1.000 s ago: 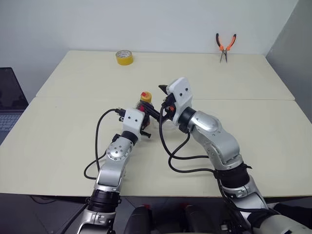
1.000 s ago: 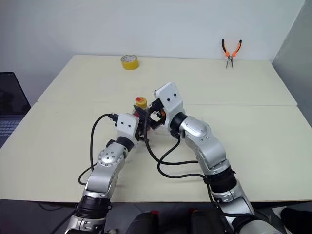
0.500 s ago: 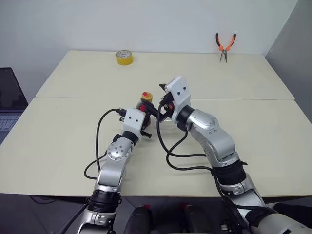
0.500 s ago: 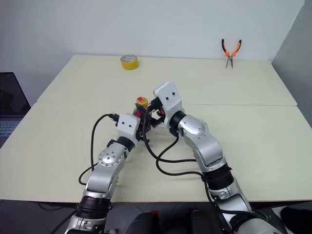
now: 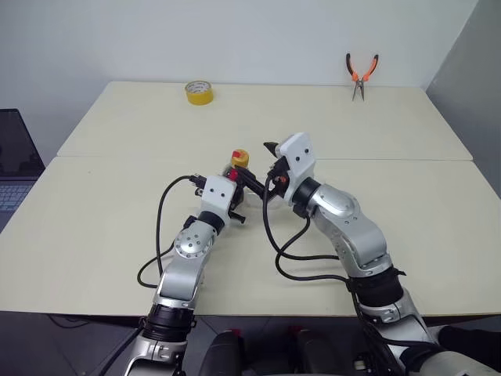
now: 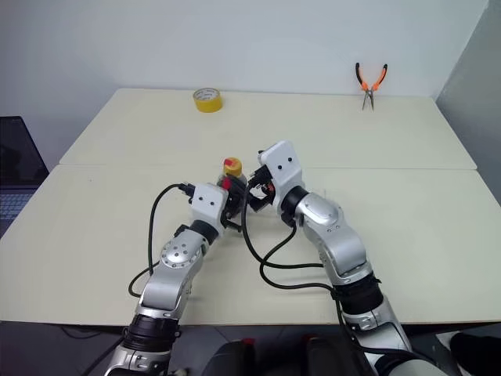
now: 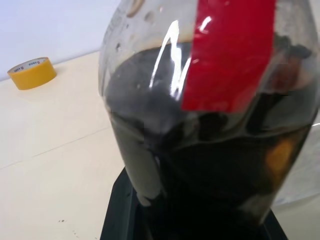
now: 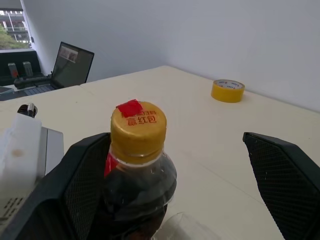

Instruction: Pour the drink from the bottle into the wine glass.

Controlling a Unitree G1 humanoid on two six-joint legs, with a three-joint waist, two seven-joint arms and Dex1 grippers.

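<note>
Two grippers, left gripper [image 5: 232,186] clamping capped bottle [image 8: 136,186] with red label, right gripper [image 8: 170,195] spread wide

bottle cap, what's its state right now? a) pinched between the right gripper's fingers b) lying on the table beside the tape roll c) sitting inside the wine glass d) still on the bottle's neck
d: the yellow cap sits on the neck of the bottle, which the left gripper holds, while the right gripper stands open with its fingers on either side of the bottle and clear of the cap.
</note>
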